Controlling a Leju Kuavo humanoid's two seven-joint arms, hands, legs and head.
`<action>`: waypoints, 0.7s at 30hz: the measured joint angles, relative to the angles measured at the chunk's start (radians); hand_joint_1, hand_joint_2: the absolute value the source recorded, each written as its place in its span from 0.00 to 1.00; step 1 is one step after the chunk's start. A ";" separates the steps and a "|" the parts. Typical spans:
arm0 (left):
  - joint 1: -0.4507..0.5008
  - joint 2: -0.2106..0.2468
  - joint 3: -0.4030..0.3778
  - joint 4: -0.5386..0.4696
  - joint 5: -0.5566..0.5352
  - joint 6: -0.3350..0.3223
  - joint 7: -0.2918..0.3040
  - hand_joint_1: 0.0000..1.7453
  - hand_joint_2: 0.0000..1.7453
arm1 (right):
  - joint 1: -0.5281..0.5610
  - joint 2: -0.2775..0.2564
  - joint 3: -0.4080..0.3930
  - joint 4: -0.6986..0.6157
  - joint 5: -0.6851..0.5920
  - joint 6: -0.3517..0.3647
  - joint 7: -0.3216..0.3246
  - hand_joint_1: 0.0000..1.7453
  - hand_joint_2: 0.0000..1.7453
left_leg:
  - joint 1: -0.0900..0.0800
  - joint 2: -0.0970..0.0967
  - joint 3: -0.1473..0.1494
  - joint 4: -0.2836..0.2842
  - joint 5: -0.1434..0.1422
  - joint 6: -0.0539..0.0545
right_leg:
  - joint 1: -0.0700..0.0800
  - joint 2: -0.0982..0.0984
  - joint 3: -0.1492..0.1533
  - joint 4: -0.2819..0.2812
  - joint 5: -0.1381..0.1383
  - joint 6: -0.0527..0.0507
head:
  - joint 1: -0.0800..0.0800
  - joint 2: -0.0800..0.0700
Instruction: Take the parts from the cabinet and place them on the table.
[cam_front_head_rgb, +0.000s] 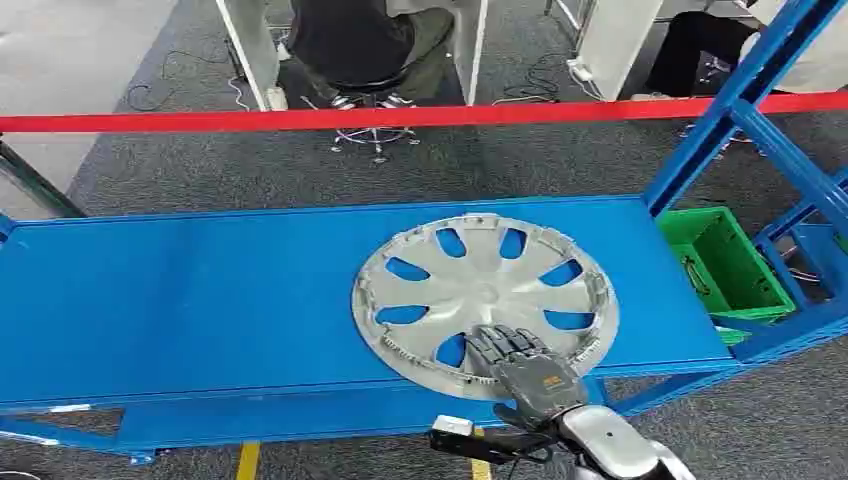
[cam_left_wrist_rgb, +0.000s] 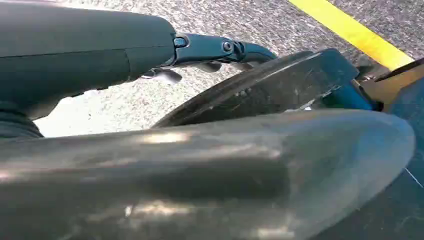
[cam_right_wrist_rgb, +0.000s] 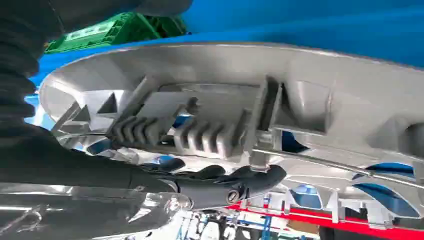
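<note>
A silver hubcap (cam_front_head_rgb: 485, 300) is seen lying flat on the blue counter (cam_front_head_rgb: 180, 290), toward its right half, with its spoked inner side and rim clips turned upward. The blue surface is visible through the openings between the spokes. The near edge of the hubcap is reached by the right hand (cam_front_head_rgb: 522, 362), which comes in from below on a silver arm. The dark fingers (cam_front_head_rgb: 505, 343) are laid over the rim onto the inner face, and in the right wrist view a finger (cam_right_wrist_rgb: 235, 182) is seen curled against the ribbed clips and the wire ring just inside the rim of the hubcap (cam_right_wrist_rgb: 300, 100). The near edge is thus taken to be gripped by this hand, although the thumb's contact underneath cannot be made out clearly.

In the left wrist view the left hand (cam_left_wrist_rgb: 200, 170) is seen close up above speckled grey floor (cam_left_wrist_rgb: 125, 100) with a yellow line (cam_left_wrist_rgb: 350, 30). One dark finger (cam_left_wrist_rgb: 220, 49) is stretched out straight; whether anything is held cannot be told.

To the right of the counter a green crate (cam_front_head_rgb: 725, 262) is set within a blue metal frame (cam_front_head_rgb: 760, 110). A red barrier tape (cam_front_head_rgb: 300, 119) is stretched across the scene beyond the counter, and behind it a seated person (cam_front_head_rgb: 350, 40) on a wheeled stool is partly visible on grey carpet.
</note>
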 joint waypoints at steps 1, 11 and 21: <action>0.000 0.000 0.000 0.000 0.000 0.000 0.000 0.00 0.00 | -0.001 0.002 0.000 0.000 0.001 -0.002 -0.001 0.00 1.00 | 0.000 0.000 0.000 0.000 0.000 0.000 | 0.000 0.000 0.000 0.000 0.000 0.000 | 0.000 0.000; 0.000 -0.004 0.000 0.000 -0.001 0.016 0.002 0.00 0.00 | -0.007 0.019 0.003 0.013 0.012 -0.017 -0.016 1.00 1.00 | 0.000 0.000 0.000 0.000 0.000 0.000 | 0.000 0.000 0.000 0.000 0.000 0.000 | 0.000 0.000; 0.000 -0.005 -0.001 0.000 -0.009 0.017 0.002 0.00 0.00 | -0.007 0.020 0.002 -0.001 -0.001 -0.039 -0.018 1.00 1.00 | 0.000 0.000 0.001 0.000 0.000 0.000 | 0.000 0.000 -0.005 0.000 0.000 0.000 | 0.000 0.000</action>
